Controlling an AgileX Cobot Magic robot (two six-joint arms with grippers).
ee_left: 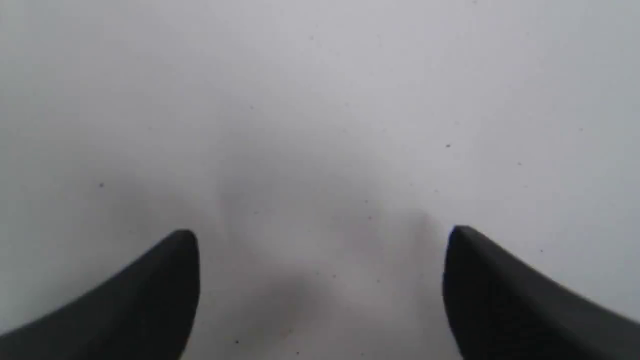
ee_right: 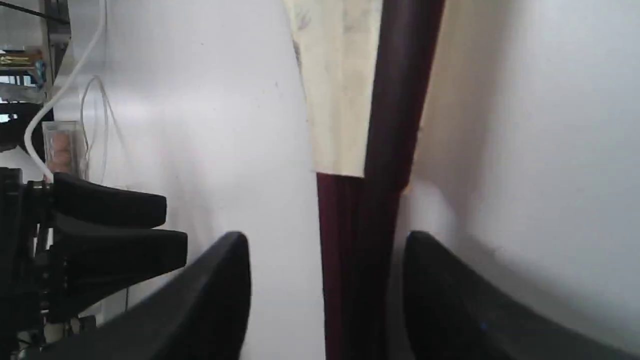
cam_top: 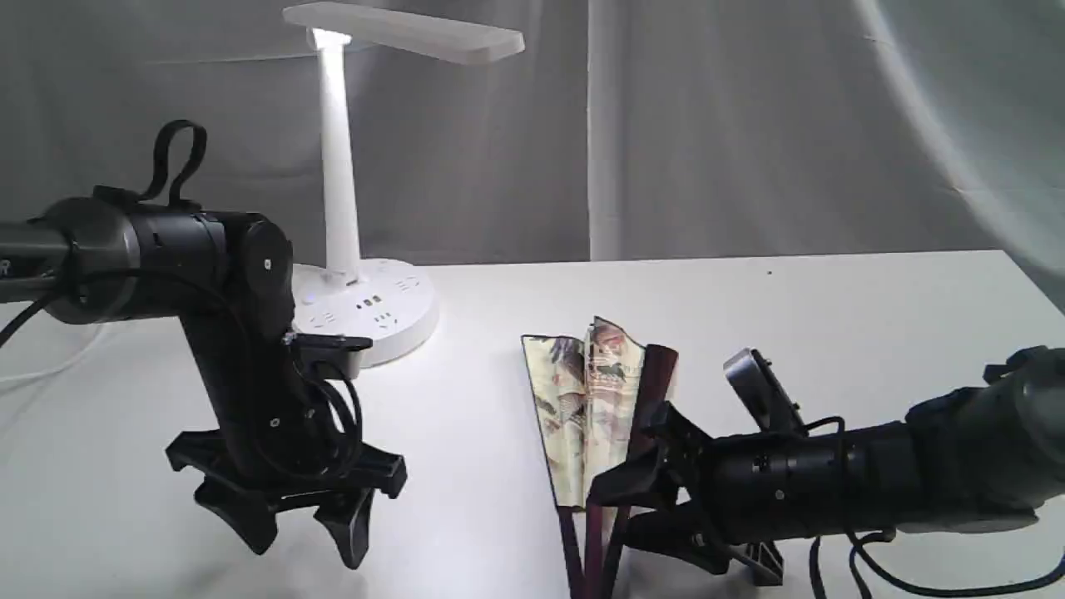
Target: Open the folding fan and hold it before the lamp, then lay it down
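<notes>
The folding fan [cam_top: 591, 399] lies partly spread on the white table [cam_top: 832, 316], its cream painted leaf pointing back and its dark ribs toward the front edge. My right gripper [cam_top: 620, 507] is low at the ribs; in the right wrist view it [ee_right: 327, 240] is open with the dark ribs [ee_right: 350, 260] between its fingers, not pinched. Further along in that view is the cream leaf [ee_right: 340, 75]. The white lamp [cam_top: 339, 166] stands lit at the back left. My left gripper [cam_top: 306, 549] hangs open over bare table at the front left, empty [ee_left: 320, 235].
The lamp's round base [cam_top: 391, 312] with sockets sits behind the left arm. A white cord [ee_right: 75, 75] runs off the table's left side. A grey curtain [cam_top: 707, 125] closes the back. The left gripper's fingers [ee_right: 110, 220] show in the right wrist view.
</notes>
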